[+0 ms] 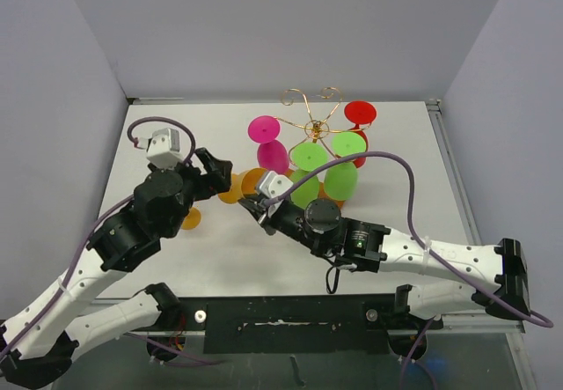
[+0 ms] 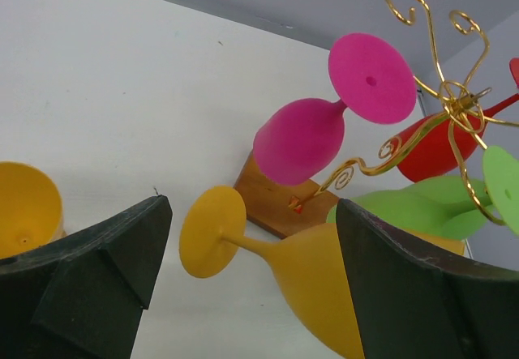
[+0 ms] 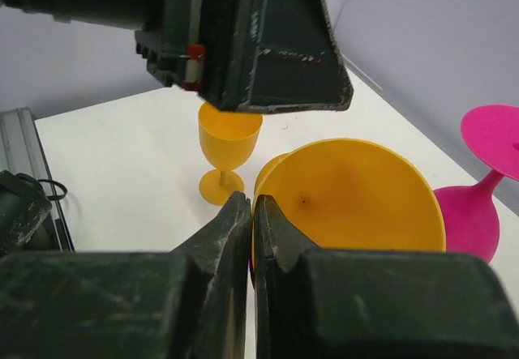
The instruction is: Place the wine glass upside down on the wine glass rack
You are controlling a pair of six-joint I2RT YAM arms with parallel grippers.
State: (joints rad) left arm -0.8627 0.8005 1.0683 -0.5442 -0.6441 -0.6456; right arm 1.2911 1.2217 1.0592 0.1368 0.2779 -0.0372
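An orange wine glass (image 1: 239, 185) is held on its side above the table, left of the gold wire rack (image 1: 312, 126). My right gripper (image 3: 253, 201) is shut on the rim of its bowl (image 3: 349, 201). In the top view the right gripper (image 1: 255, 205) is just below the glass. My left gripper (image 2: 251, 213) is open, with the glass's foot (image 2: 212, 231) and stem still beyond its fingertips; in the top view the left gripper (image 1: 220, 177) is at the glass's left end. The rack's wooden base (image 2: 272, 201) lies behind the glass.
A pink glass (image 1: 268, 143), a red one (image 1: 359, 117) and several green ones (image 1: 321, 165) hang upside down on the rack. A second orange glass (image 3: 229, 144) stands upright on the table, partly under the left arm (image 1: 189, 218). Grey walls enclose the table.
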